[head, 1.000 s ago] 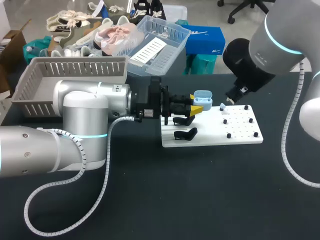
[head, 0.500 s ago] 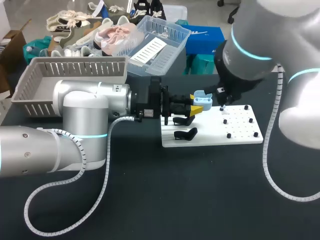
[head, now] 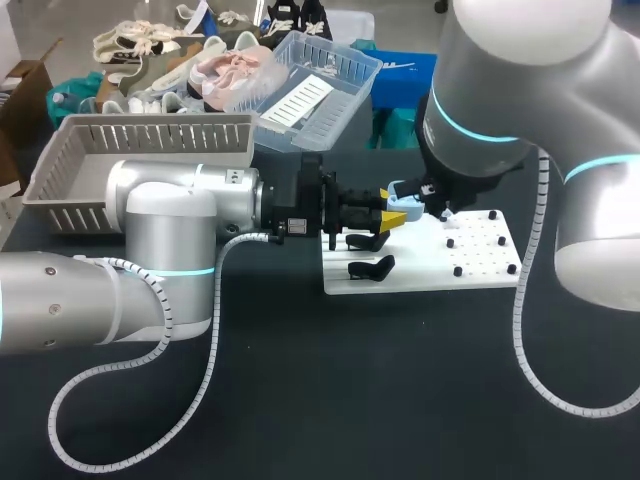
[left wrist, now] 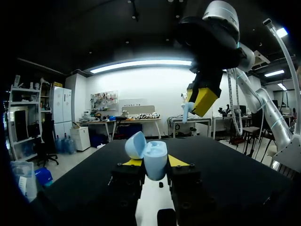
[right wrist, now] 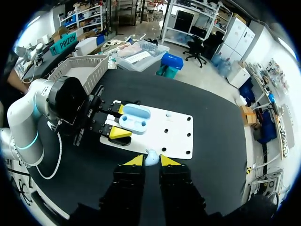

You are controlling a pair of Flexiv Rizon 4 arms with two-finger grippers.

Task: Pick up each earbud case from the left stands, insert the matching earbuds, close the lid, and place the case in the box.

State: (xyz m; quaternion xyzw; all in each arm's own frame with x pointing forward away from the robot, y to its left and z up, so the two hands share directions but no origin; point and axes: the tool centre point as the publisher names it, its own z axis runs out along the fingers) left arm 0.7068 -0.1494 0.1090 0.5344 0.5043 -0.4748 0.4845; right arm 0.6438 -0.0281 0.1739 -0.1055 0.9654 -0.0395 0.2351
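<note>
Blue case [left wrist: 154,159], one, in left jaws, one earbud [right wrist: 151,158] in right jaws

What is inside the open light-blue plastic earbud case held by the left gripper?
From the right wrist view, the open light-blue plastic earbud case shows two small dark recesses and no earbud seated in it. The depths of the recesses cannot be seen. A pale-blue earbud is in the right gripper.

You have open air from earbud [right wrist: 151,157] down to case [right wrist: 134,117]; left gripper [head: 393,207] flanks it, black stands [head: 372,267] beneath.

Head high behind; wrist views share case [left wrist: 153,157].
</note>
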